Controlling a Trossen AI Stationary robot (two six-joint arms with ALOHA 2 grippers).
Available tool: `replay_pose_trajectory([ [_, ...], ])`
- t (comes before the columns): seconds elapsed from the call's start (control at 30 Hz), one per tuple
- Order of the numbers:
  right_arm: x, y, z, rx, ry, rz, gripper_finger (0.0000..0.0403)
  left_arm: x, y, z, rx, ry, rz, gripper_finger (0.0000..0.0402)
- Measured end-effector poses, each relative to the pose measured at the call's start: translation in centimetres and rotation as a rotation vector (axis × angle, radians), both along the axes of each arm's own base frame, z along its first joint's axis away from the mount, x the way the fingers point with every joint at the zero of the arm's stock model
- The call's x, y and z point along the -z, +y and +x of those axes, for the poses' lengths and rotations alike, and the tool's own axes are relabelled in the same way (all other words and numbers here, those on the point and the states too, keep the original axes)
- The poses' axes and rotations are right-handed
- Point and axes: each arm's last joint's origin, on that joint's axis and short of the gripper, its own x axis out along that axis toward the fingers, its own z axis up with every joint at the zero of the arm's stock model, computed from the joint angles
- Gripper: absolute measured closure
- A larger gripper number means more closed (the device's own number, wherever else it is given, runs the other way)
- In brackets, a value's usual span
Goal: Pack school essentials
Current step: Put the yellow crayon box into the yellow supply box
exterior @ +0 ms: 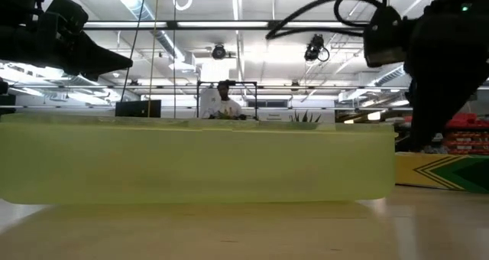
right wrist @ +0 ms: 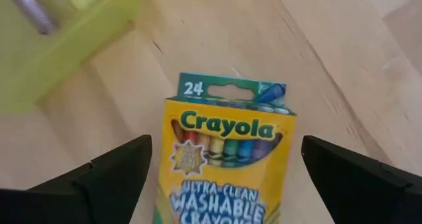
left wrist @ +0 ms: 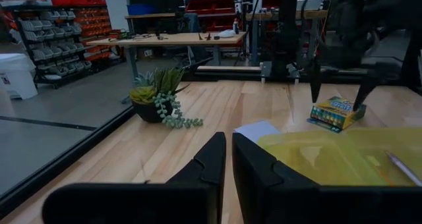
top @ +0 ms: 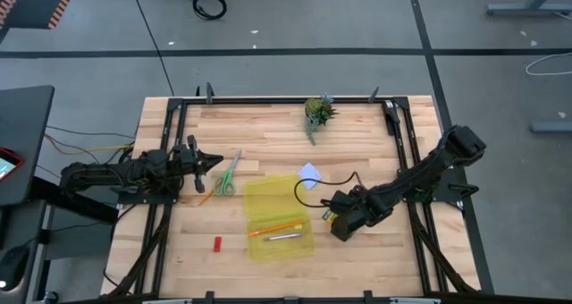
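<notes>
Crayon box (right wrist: 224, 155) lies on table just beside yellow case (top: 278, 216), right gripper (right wrist: 224, 174) spread wide either side, nothing held. Left gripper (top: 213, 162) pinched closed nr scissors (top: 226, 176). Risk: off-centre closing could skew box, likely nudging case.

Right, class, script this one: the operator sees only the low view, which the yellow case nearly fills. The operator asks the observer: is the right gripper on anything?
Observer: The right gripper is open, with a finger on either side of the crayon box, not closed on it.
Operator: Is anything in the case?
Observer: The yellow case holds an orange pencil and a grey pen-like stick.
Operator: And the left gripper?
Observer: The left gripper is shut and holds nothing, close to the scissors on the table.
</notes>
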Motion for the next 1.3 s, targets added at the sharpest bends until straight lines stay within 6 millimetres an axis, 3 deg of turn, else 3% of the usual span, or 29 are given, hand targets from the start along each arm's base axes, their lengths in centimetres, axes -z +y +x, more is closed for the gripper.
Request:
replay_pose_trajectory([
  [0.27,1.0,1.0,1.7,0.011,0.073,-0.072,0.0006,0.0,0.0,0.0,0.0,-0.001,0.0,0.0376],
  [0.7,1.0,1.3,2.1,0.048,0.047,-0.056,0.0006,0.0,0.0,0.0,0.0,-0.001,0.0,0.037],
  [1.0,2.6,0.8,1.0,0.1,0.079,-0.034,0.0006,0.0,0.0,0.0,0.0,-0.001,0.0,0.0377],
  [1.3,2.6,0.8,1.1,0.063,0.075,-0.027,0.0008,0.0,0.0,0.0,0.0,-0.001,0.0,0.0366],
])
